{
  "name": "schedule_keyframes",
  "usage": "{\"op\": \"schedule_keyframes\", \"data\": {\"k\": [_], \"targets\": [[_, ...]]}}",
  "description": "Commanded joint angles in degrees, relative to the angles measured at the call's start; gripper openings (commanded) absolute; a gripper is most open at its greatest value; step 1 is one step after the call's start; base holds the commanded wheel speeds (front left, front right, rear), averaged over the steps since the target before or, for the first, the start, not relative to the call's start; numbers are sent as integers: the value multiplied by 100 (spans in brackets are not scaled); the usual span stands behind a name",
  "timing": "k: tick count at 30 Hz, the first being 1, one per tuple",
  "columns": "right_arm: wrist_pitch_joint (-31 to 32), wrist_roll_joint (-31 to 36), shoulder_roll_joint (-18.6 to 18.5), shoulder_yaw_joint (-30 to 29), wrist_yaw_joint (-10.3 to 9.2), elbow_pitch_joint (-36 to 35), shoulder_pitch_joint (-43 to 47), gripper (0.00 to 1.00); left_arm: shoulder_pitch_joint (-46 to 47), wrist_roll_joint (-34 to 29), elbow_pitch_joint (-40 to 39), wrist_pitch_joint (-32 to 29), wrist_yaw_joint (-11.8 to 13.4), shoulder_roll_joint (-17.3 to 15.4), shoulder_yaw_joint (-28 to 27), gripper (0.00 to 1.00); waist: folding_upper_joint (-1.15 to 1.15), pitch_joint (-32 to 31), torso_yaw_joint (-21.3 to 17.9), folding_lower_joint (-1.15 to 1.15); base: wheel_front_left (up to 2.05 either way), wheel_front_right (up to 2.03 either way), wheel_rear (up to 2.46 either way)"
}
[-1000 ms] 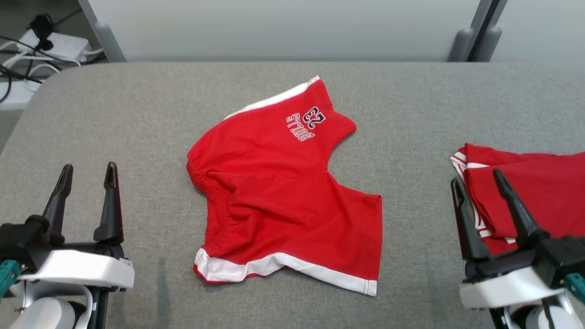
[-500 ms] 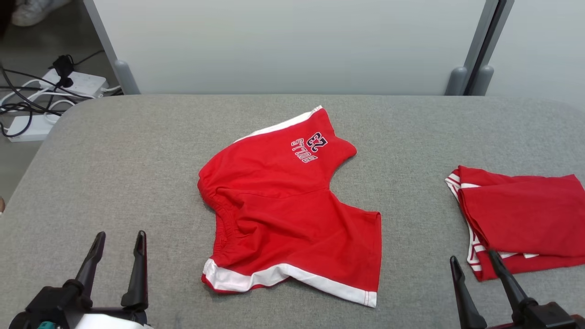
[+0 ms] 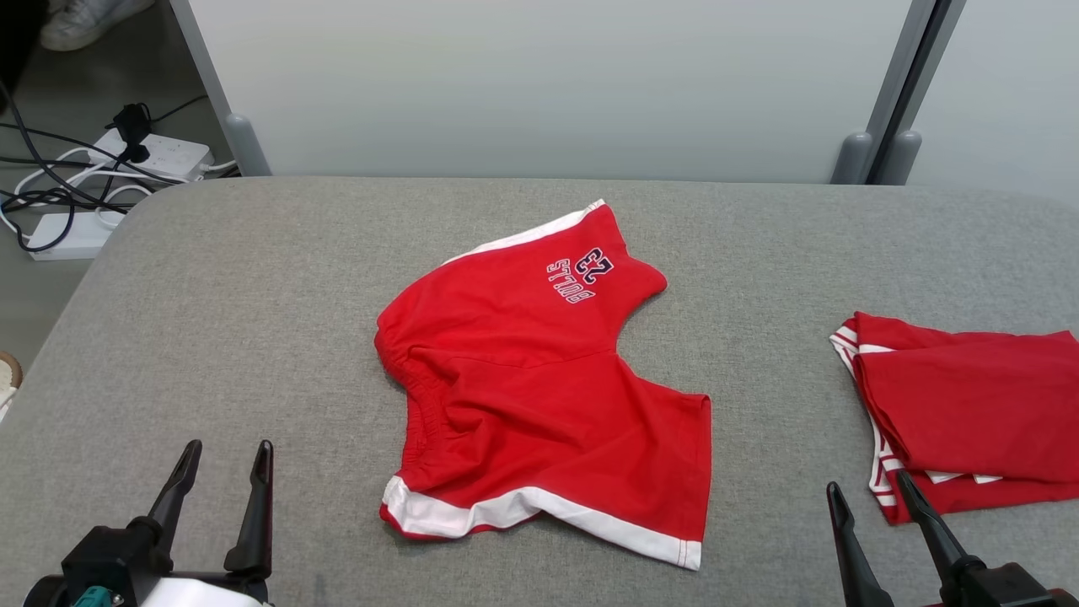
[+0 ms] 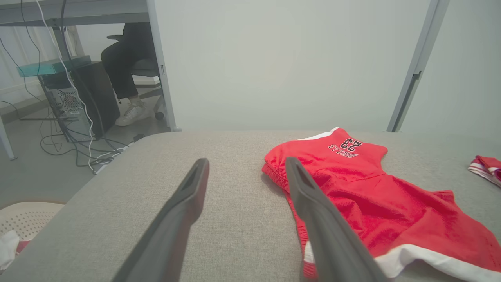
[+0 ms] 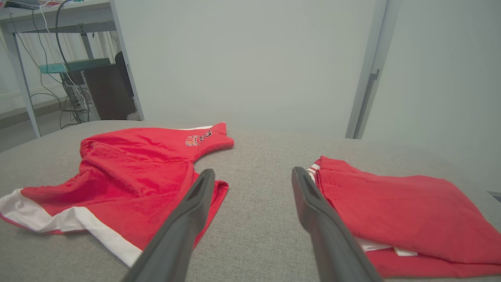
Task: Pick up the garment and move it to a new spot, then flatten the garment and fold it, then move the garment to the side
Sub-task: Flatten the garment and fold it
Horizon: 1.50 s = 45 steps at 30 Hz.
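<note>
- Head view: shorts (image 3: pixel 539 388) are lying centred on the table (image 3: pixel 253 295), bare margin ringing every hem; left gripper (image 3: pixel 230 447) is hovering at 7 o'clock, right gripper (image 3: pixel 867 482) at 5, both gaping, empty.
- Left wrist view: the waistband (image 4: pixel 278 176) is lying at 5 o'clock.
- Right wrist view: fingers (image 5: pixel 184 219) are framing the free strip between shorts and pile (image 5: pixel 391 207).

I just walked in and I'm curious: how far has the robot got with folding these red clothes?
Done, it seems: one folded red garment lies at the right of the table. In hand: nothing; the left fingers and right fingers are open, short of the cloth. Left: the red shorts in the middle lie spread but rumpled and unfolded, so picking up, flattening, folding and moving aside all remain.
</note>
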State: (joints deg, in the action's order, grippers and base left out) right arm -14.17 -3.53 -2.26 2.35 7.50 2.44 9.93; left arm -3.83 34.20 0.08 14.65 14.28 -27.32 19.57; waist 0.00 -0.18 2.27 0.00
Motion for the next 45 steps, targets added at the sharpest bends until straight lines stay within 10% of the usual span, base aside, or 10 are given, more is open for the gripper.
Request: {"op": "schedule_keyframes", "data": {"k": [1,45], "targets": [[-78,-27,-64,138,-1,-130,-175,100,402,-46,-90,34,-36,-106,-294,100,0,1,3,0,0,0,0],[-40,-315,-64,1910,-1,2192,-1382,100,1537,392,2007,-450,-1611,891,788,100,0,1288,-31,0,0,0,0]]}}
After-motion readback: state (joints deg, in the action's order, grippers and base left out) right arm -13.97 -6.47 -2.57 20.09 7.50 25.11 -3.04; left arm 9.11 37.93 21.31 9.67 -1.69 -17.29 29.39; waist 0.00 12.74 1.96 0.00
